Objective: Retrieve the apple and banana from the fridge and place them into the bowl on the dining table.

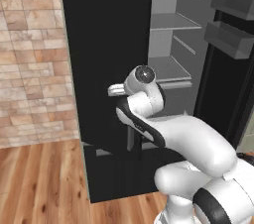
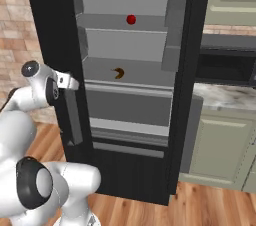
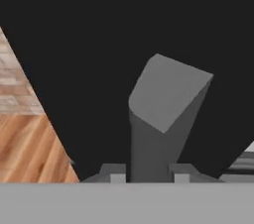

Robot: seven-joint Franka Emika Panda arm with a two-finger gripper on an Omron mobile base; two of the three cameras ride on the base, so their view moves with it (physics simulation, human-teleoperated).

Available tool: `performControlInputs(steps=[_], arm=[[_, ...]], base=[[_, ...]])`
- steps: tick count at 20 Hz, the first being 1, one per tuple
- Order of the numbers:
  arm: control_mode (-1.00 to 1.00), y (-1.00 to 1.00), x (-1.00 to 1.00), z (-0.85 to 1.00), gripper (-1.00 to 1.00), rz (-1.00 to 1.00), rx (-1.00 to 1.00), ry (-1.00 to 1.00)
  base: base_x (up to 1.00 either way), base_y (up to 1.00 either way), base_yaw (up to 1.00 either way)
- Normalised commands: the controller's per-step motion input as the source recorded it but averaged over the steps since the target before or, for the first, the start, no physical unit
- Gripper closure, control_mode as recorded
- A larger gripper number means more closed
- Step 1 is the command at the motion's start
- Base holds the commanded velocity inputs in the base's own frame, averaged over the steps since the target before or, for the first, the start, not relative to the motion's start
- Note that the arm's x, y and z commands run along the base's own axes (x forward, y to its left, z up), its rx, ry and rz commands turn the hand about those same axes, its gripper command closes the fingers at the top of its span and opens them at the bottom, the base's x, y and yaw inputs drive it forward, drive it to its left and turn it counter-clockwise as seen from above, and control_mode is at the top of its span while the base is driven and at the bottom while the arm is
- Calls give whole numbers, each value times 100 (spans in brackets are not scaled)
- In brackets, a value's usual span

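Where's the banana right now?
In the right base view, the banana lies on the fridge's middle shelf, left of centre, one shelf below the apple and above the drawers.

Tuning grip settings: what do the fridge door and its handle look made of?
Fridge door: flat matte black, painted metal or plastic; no gloss or reflection. Handle: plain mid-grey, squared bar, likely brushed metal or plastic; the flat render leaves it open.
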Motion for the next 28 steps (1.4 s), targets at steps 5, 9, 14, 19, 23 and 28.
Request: performControlInputs(steps=[5,9,14,19,23,28], arm=[[-100,100,-100,-28,100,-5,0,-15],[-100,62,-100,18,100,-5,0,-7],[-100,2,-97,93,100,-8,5,-1],[-100,-15,-83,100,100,-10,5,0],[-100,-39,-87,98,100,-10,3,4],[-100,-96,-42,29,100,-5,20,11]], base=[[0,0,0],[0,0,0],[0,0,0],[0,0,0],[0,0,0],[0,0,0]])
